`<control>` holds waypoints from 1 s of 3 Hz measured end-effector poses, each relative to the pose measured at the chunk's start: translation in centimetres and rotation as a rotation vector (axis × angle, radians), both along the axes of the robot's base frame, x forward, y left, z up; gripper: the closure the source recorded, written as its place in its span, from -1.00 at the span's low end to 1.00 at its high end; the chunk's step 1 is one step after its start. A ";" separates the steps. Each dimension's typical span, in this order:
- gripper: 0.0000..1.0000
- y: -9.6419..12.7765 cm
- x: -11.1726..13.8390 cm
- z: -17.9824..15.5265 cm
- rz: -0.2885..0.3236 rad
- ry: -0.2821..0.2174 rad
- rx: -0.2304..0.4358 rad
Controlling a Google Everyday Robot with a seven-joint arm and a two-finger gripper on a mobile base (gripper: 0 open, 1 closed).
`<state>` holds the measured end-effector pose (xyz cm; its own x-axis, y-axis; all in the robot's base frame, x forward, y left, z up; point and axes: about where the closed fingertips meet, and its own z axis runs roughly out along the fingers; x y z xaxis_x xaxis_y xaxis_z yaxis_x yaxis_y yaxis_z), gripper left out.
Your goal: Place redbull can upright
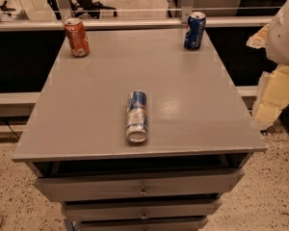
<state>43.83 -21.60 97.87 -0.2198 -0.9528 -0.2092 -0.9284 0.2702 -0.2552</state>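
The redbull can point(137, 116) is slim, blue and silver. It lies on its side near the middle front of the grey cabinet top point(86, 109), with its silver top pointing toward the front edge. My gripper is open. It shows with a white rounded part of my arm point(285, 30) at the right edge, off to the side of the cabinet and well away from the can.
An orange soda can point(77, 37) stands upright at the back left corner. A wider dark blue can point(194, 30) stands upright at the back right. Drawers point(143, 186) sit below the front edge. The pale yellow blocks point(274, 95) to the right are my gripper's fingers.
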 end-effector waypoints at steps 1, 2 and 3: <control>-1.00 0.0 0.0 0.0 0.000 0.000 0.000; -1.00 1.4 0.6 -0.1 -0.003 -0.009 0.015; -1.00 6.5 3.3 -1.3 -0.017 -0.014 0.067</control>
<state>47.11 -15.08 96.52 -0.2323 -0.9328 -0.2754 -0.9200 0.3026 -0.2490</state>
